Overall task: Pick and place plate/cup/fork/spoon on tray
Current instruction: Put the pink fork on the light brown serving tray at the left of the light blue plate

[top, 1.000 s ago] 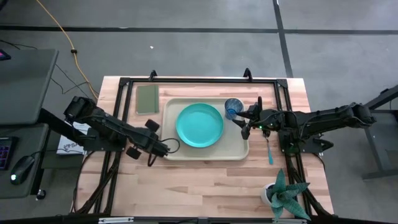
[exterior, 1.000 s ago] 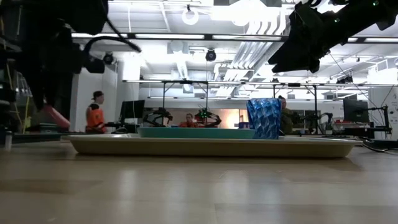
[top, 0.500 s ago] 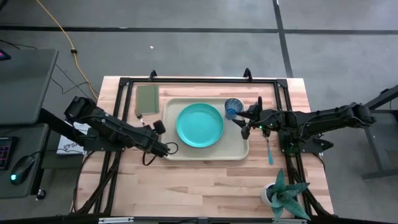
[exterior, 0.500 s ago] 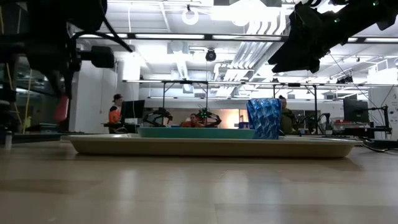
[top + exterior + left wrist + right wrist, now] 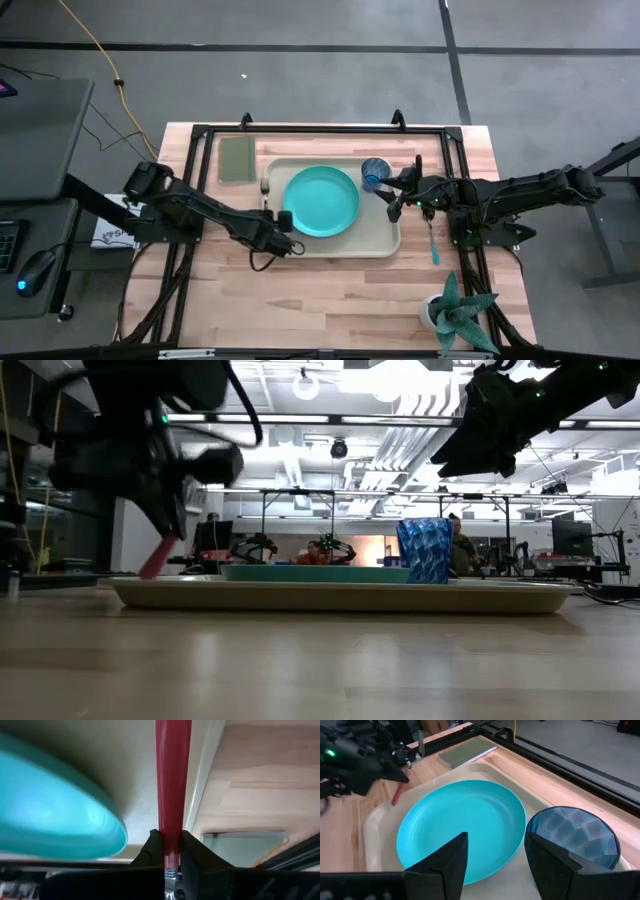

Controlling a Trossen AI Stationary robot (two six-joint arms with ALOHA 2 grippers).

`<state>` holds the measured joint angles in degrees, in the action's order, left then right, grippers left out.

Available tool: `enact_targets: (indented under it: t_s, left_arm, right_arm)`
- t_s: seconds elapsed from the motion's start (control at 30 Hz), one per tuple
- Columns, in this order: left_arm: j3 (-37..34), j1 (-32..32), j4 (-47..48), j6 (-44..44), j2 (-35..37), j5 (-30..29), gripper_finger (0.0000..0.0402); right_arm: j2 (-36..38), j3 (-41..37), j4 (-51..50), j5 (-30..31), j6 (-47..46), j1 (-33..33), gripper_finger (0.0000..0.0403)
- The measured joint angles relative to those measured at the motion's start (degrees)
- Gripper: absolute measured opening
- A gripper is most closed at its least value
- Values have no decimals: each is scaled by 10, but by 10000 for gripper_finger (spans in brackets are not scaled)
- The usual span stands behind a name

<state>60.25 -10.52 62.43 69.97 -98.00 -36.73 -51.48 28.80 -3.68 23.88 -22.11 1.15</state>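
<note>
The beige tray (image 5: 380,236) lies mid-table. The teal plate (image 5: 320,200) lies flat in it, and the blue cup (image 5: 375,173) stands upright at its far right corner. My left gripper (image 5: 278,212) is over the tray's left part, shut on the pink-handled fork (image 5: 172,775). The fork also shows in the low view (image 5: 157,558) and the right wrist view (image 5: 398,796). My right gripper (image 5: 495,865) is open and empty, above the tray's right part, beside the cup (image 5: 572,837). The blue-handled spoon (image 5: 433,245) lies on the table right of the tray. My left gripper pinches the fork's pink handle (image 5: 171,847) between its two fingers, which lie across it. The handle reaches out past the fingertips and slants down. Its free end (image 5: 151,570) is low over the tray's left rim; I cannot tell whether it touches the tray.
An olive-green flat rectangle (image 5: 237,158) lies on the table at the tray's far left. A potted plant (image 5: 455,315) stands at the near right corner. A black frame rail (image 5: 320,130) runs along the far side. People show in the room behind (image 5: 315,550).
My left gripper has gone toward the table's right edge with the fork, from beside the tray's left rim to over the tray's left part next to the plate. The fork's handle has gone from slanting down to the right to slanting down to the left in the low view.
</note>
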Motion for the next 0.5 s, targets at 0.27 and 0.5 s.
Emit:
enact_targets:
  t_s: [0.27, 0.5]
  left_arm:
    - [0, 63, -86, 60, -35, 38, 0]
    - [0, 109, -131, 137, -37, 90, 0]
  right_arm:
    - [0, 0, -4, 0, 21, 0, 188]
    - [0, 0, -4, 0, 30, 0, 188]
